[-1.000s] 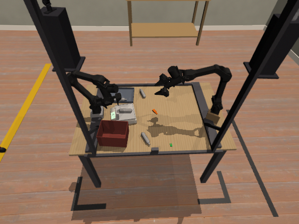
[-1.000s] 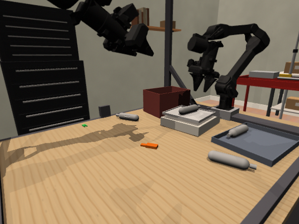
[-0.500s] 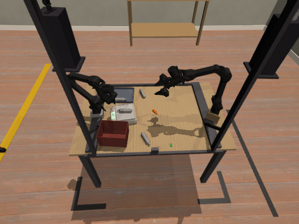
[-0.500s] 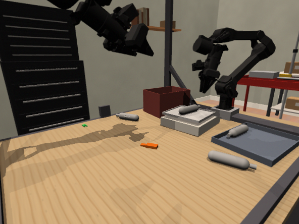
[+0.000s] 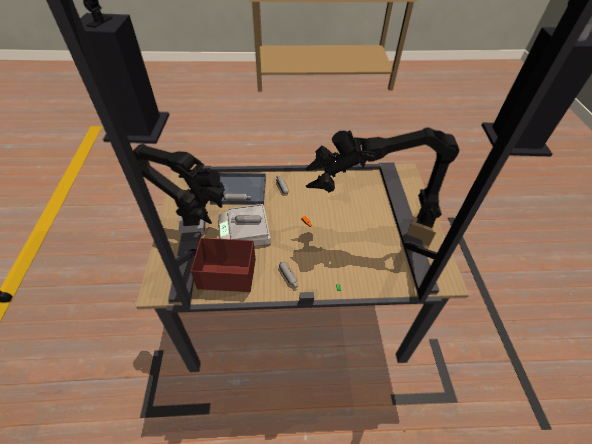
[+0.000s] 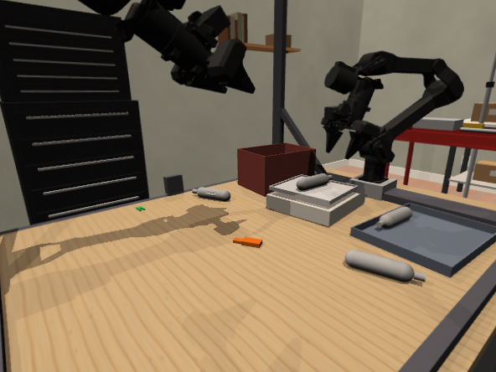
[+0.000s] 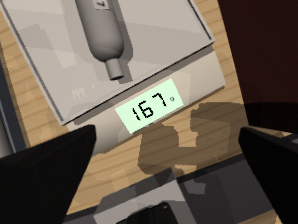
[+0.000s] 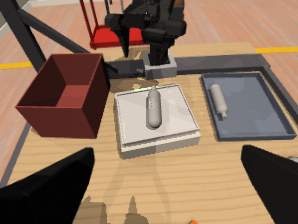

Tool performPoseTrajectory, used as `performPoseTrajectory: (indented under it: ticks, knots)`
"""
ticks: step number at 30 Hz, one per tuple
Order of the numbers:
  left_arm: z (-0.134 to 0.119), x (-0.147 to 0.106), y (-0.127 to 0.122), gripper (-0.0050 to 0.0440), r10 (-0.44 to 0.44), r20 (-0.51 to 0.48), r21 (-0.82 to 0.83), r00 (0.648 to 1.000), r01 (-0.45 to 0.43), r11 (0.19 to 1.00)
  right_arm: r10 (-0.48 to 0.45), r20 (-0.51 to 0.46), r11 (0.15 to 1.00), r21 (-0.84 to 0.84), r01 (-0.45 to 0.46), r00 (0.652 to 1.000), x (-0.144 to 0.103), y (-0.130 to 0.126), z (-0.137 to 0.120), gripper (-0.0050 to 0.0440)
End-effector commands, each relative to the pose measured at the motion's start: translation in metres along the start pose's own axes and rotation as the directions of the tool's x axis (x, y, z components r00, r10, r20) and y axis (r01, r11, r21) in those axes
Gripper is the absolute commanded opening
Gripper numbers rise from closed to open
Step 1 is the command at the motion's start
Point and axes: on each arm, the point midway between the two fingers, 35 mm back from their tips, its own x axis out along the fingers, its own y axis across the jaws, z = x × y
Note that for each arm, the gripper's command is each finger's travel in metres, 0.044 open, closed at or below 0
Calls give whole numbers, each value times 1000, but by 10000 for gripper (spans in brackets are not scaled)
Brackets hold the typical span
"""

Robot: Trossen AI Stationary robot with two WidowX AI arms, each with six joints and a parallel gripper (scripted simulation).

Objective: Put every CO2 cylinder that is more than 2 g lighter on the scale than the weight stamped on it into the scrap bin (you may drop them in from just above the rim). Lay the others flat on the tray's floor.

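A grey CO2 cylinder (image 5: pixel 248 219) lies flat on the white scale (image 5: pixel 245 227); it also shows in the left wrist view (image 7: pixel 102 35), where the display (image 7: pixel 148 106) reads 167. A second cylinder (image 5: pixel 236 196) lies flat in the grey tray (image 5: pixel 243 187). A third cylinder (image 5: pixel 283 185) lies on the table just right of the tray. A fourth cylinder (image 5: pixel 288 274) lies near the front edge. The red scrap bin (image 5: pixel 223 264) stands in front of the scale and looks empty. My left gripper (image 5: pixel 212 196) is open, raised above the scale's left end. My right gripper (image 5: pixel 322 182) is open, high over the table's back middle.
A small orange block (image 5: pixel 306 220) lies mid-table and a small green piece (image 5: pixel 338 287) near the front edge. A dark block (image 5: pixel 306 298) sits on the front rail. Black frame posts stand at the table's corners.
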Motion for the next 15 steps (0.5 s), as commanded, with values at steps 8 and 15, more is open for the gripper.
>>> performPoseTrajectory:
  ticks: [8, 15]
  knots:
    - [-2, 2, 0, 440, 16, -7, -33, 1000, -16, 999, -2, 30, 1000, 1, 2, 1000, -7, -1, 11, 440]
    - [2, -1, 2, 344, 22, -1, 4, 1000, -22, 1000, -2, 30, 1000, 1, 2, 1000, -7, -1, 11, 440]
